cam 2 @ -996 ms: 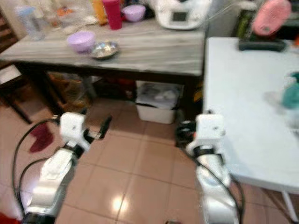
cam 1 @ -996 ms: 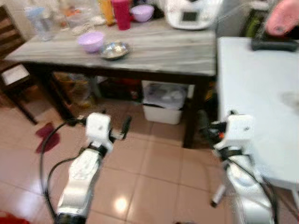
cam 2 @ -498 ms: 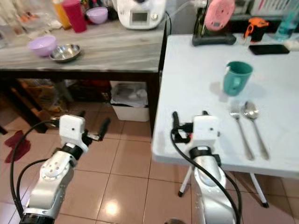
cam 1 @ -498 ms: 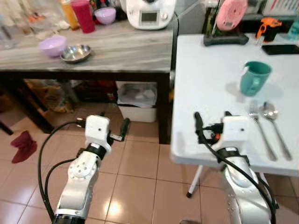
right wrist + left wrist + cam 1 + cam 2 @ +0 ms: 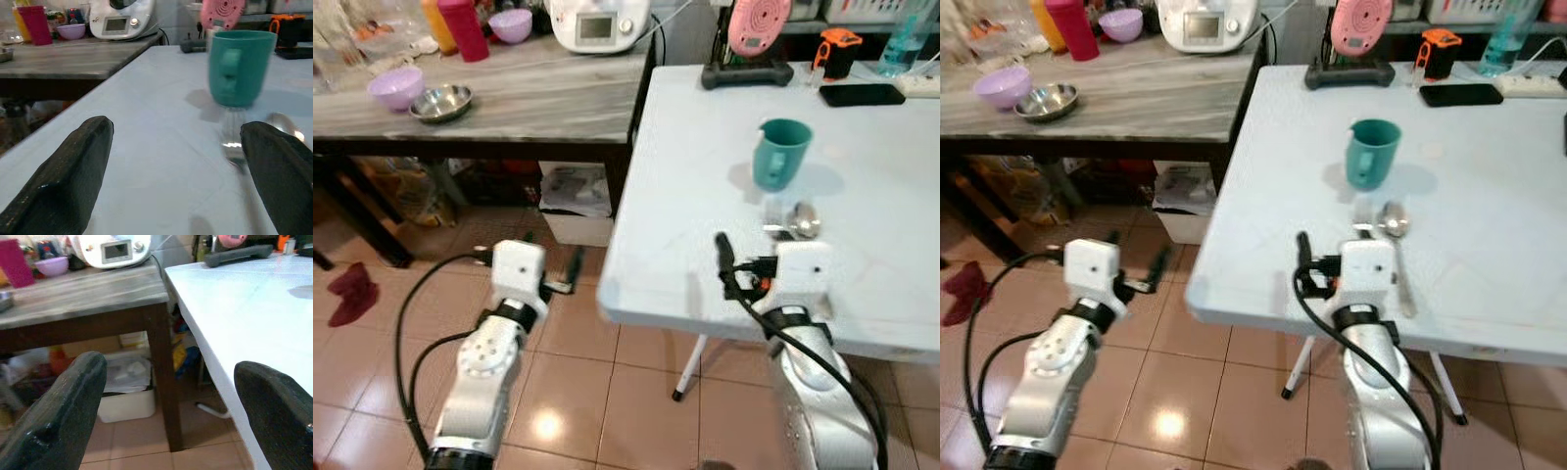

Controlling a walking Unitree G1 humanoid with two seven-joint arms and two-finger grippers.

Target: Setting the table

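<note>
From the head views, the white folding table [image 5: 1489, 245] carries a teal mug [image 5: 1373, 152] standing upright, with a spoon [image 5: 1397, 235] and what looks like a fork [image 5: 777, 230] lying just in front of it, partly hidden behind the right wrist. The right gripper [image 5: 1324, 262] hovers over the near edge of the table; the left gripper [image 5: 551, 264] hangs over the tiled floor [image 5: 568, 362], beside the table. The left wrist view shows its two black fingers [image 5: 63, 416] spread wide, holding nothing, with a grey-topped sideboard [image 5: 83, 293] beyond. The right wrist view shows its fingers [image 5: 73, 171] likewise parted and empty, aimed at the mug. The cutlery is probably thin, stiff, slick metal (awkward flat on a tabletop), best pinched mid-handle; the mug seems rigid and light, easiest across the rim or handle.
</note>
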